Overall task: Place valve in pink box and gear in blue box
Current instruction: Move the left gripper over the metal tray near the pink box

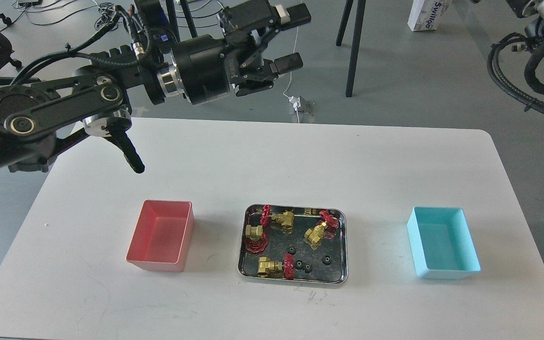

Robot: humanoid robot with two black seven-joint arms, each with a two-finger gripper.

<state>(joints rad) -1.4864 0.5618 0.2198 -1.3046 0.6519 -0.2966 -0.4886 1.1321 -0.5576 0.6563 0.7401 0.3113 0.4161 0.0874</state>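
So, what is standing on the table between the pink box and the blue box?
In the head view, a shiny steel tray sits between the salmon-pink plastic bin and the cyan-blue plastic bin, holding brass valves with red handwheels and small black gears.

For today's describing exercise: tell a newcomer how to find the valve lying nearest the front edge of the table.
Start at the shiny steel tray in the middle of the white table, between the pink box and the blue box. Look at the tray's front left corner. The valve there lies on its side, brass body left, red handwheel right, closer to the front rim than the other three.
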